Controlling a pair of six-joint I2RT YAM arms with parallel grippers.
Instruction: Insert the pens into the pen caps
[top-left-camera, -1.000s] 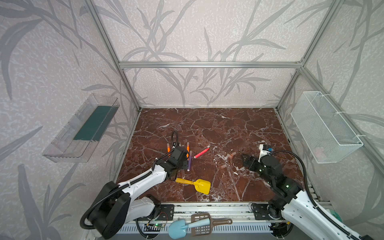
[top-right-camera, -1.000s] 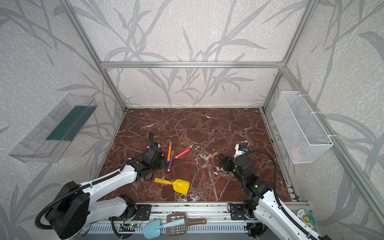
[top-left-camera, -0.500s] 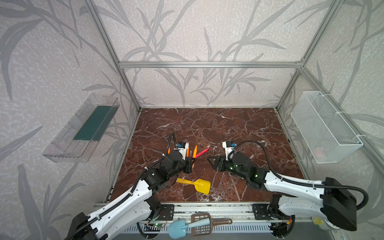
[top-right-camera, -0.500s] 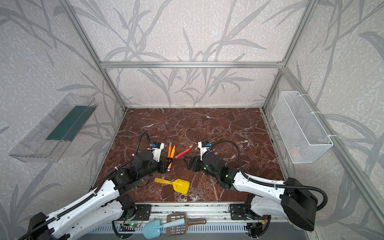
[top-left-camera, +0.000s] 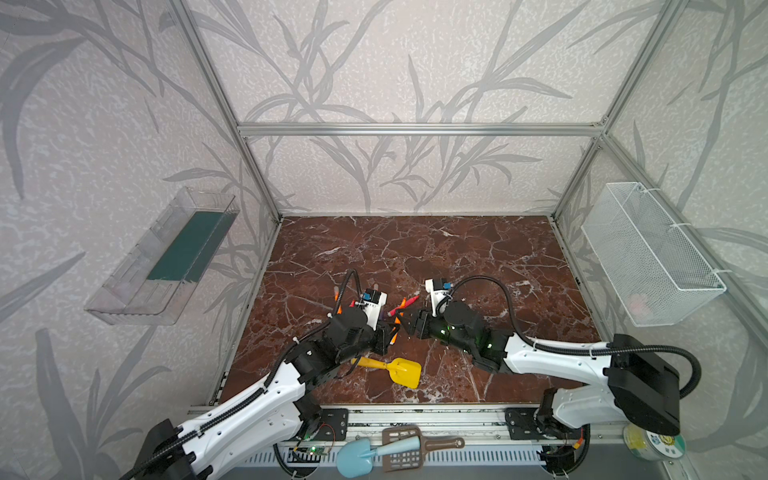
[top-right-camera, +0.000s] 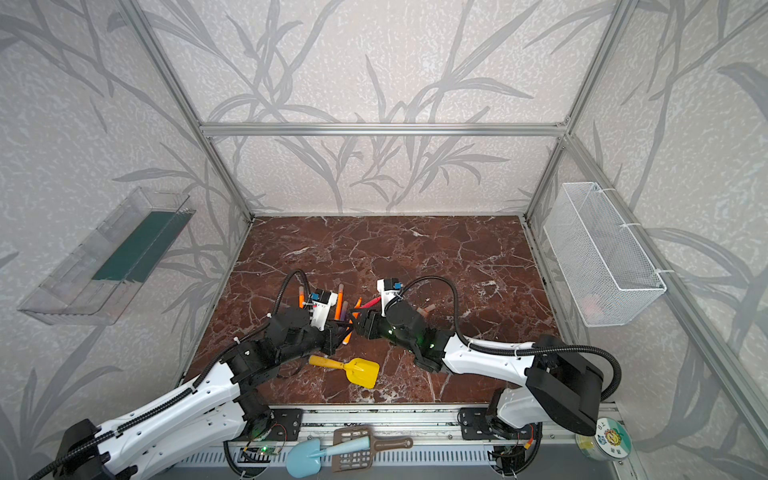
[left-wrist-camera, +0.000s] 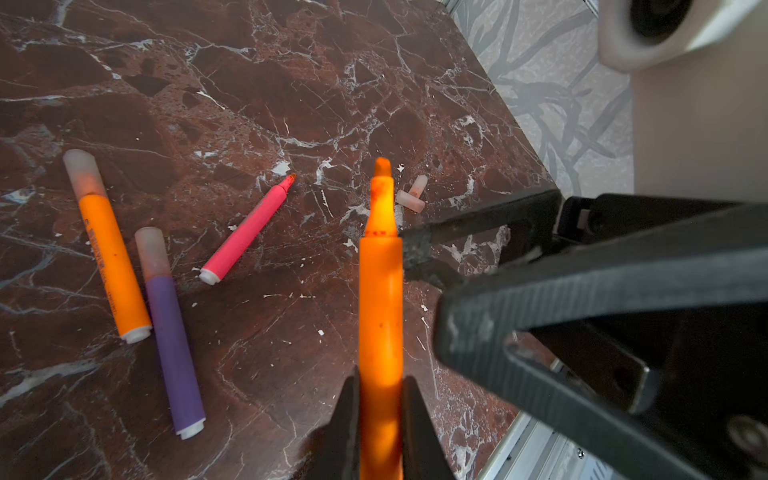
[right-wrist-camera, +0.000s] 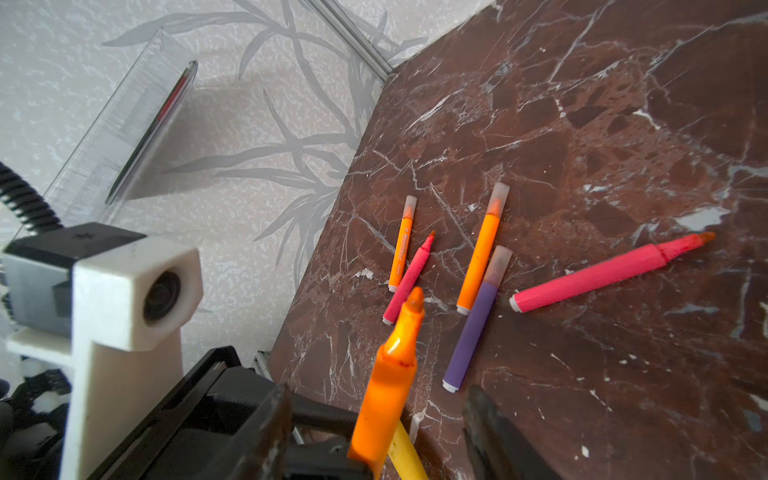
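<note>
My left gripper (left-wrist-camera: 380, 386) is shut on an uncapped orange pen (left-wrist-camera: 380, 291), held above the floor with its tip pointing away. My right gripper (right-wrist-camera: 378, 401) faces it, jaws open on either side of that pen's tip end without touching it. In both top views the two grippers (top-left-camera: 392, 330) (top-left-camera: 406, 322) meet at the floor's front middle. On the floor lie a capped orange pen (right-wrist-camera: 482, 249), a capped purple pen (right-wrist-camera: 478, 320), a smaller capped orange pen (right-wrist-camera: 402, 245) and two uncapped pink pens (right-wrist-camera: 409, 278) (right-wrist-camera: 611, 272). Two loose pen caps (left-wrist-camera: 411, 195) lie beyond.
A yellow toy shovel (top-left-camera: 401, 371) lies just in front of the grippers. A white wire basket (top-left-camera: 648, 253) hangs on the right wall and a clear tray (top-left-camera: 166, 257) on the left wall. A blue scoop (top-left-camera: 357, 457) and brown sieve lie on the front rail.
The left gripper lifted the orange pen off the floor toward the middle. The right arm swung in from the right to face it, and its jaws have narrowed around the pen.
</note>
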